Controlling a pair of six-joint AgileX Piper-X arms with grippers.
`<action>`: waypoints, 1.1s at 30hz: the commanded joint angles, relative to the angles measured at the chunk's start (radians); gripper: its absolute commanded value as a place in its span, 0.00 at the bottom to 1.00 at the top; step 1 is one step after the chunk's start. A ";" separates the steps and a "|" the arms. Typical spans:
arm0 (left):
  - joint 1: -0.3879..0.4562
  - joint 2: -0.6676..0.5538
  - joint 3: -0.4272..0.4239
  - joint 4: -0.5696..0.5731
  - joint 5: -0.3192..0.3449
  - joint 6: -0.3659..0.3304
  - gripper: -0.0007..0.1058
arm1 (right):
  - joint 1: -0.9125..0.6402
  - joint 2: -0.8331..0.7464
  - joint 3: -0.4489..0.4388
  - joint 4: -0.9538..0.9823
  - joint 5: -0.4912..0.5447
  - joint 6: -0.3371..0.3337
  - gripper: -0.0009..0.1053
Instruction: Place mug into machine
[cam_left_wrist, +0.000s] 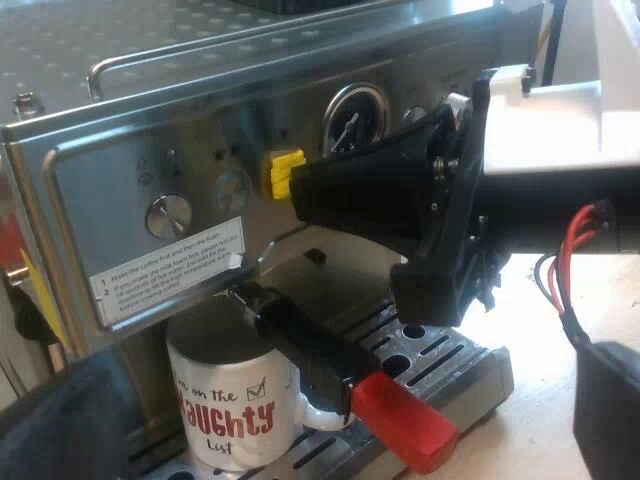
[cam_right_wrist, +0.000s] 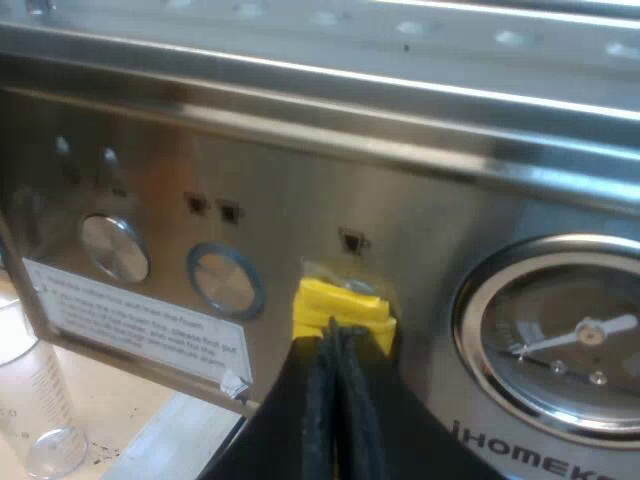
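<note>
From my left wrist I see the holder's dark handle (cam_left_wrist: 300, 345), slanting outward and down to its red end (cam_left_wrist: 405, 422); the metal part of the holder is hidden from me. Just beyond the red end lies the pale worktop (cam_left_wrist: 530, 430). From my right wrist I see a clear measuring glass (cam_right_wrist: 30, 395) standing upright on the worktop, faint printed marks running up its side, and a few dark specks (cam_right_wrist: 100, 458) lying near its foot

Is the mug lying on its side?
No, the mug stands upright on the drip tray, just under the red-tipped handle.
</note>
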 joint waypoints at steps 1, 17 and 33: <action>-0.005 -0.005 -0.008 -0.008 0.006 -0.005 0.88 | -0.052 0.006 -0.017 -0.049 0.105 -0.017 0.01; -0.005 -0.005 -0.005 -0.027 0.006 -0.010 0.88 | 0.095 -0.163 -0.017 0.322 0.004 0.044 0.62; 0.071 0.289 -0.254 0.057 -0.090 -0.086 0.88 | -0.076 -0.436 -0.017 0.597 -0.121 0.028 0.69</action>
